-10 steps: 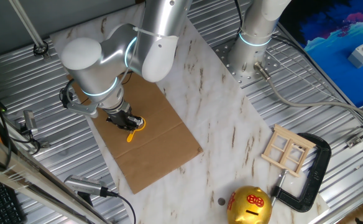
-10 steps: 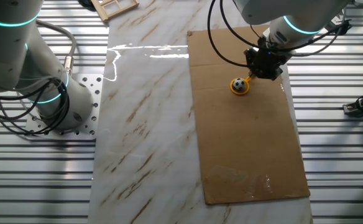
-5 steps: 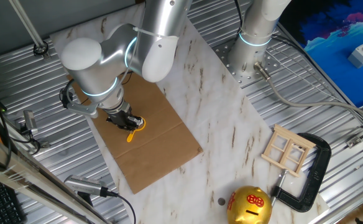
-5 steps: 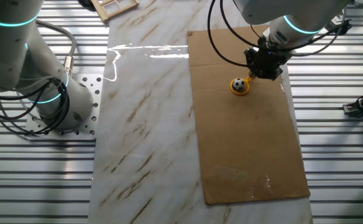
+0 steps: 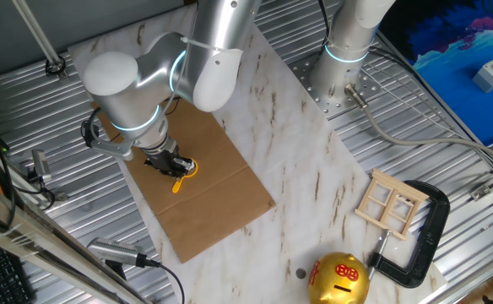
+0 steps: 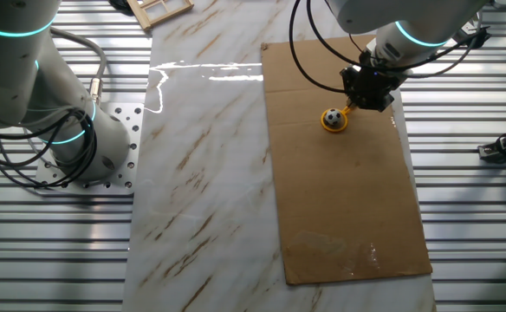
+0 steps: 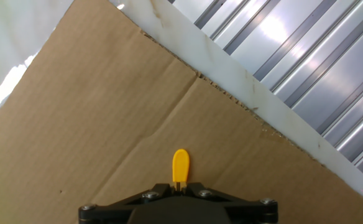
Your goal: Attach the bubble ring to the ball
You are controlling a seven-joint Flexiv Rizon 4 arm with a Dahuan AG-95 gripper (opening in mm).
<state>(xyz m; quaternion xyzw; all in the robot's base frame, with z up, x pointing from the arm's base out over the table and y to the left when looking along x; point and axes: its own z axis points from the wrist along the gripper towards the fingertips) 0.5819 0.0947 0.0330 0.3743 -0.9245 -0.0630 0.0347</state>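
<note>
The gripper (image 6: 363, 95) pinches the bubble ring (image 6: 334, 122) by its handle, so the hoop lies around the ball (image 6: 332, 115) at the gripper's 8 o'clock on the cardboard (image 6: 340, 199).

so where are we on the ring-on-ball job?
Looks mostly done: the bubble ring lies on the cardboard sheet with its hoop around the ball. In hand: the gripper sits low over the ring's handle; grip unclear. Left: let go and retreat.
</note>
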